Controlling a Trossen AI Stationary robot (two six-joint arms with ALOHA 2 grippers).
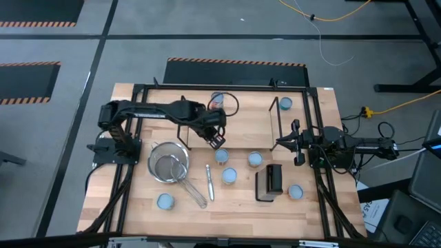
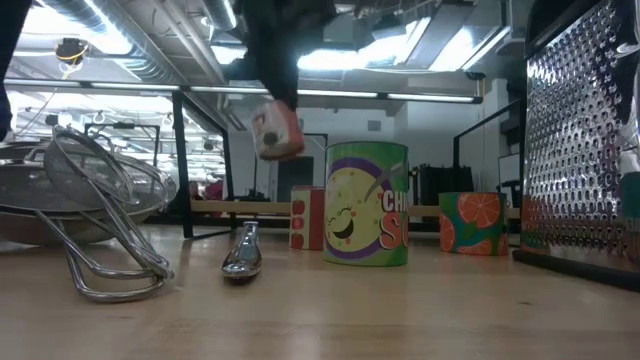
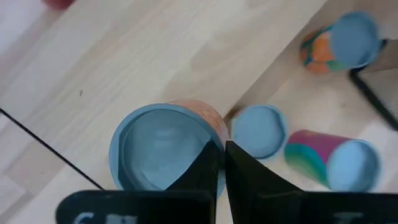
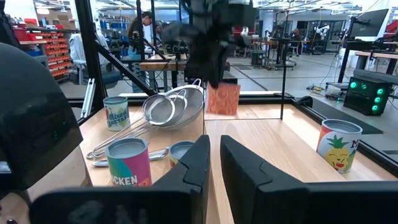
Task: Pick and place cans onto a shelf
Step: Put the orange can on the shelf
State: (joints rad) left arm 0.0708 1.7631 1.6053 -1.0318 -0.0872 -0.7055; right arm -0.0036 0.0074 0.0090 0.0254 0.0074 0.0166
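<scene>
The green can (image 2: 366, 204) reads "CH", the pink can (image 4: 128, 163) "CKEN".

You have a light, matt wood bench (image 1: 227, 207) with visible grain. The strainer (image 2: 85, 195) is shiny wire mesh, the spoon (image 2: 242, 255) polished metal. Cans (image 3: 165, 149) carry glossy printed labels and smooth pale-blue tops. The grater (image 2: 580, 140) is perforated bright metal.
</scene>
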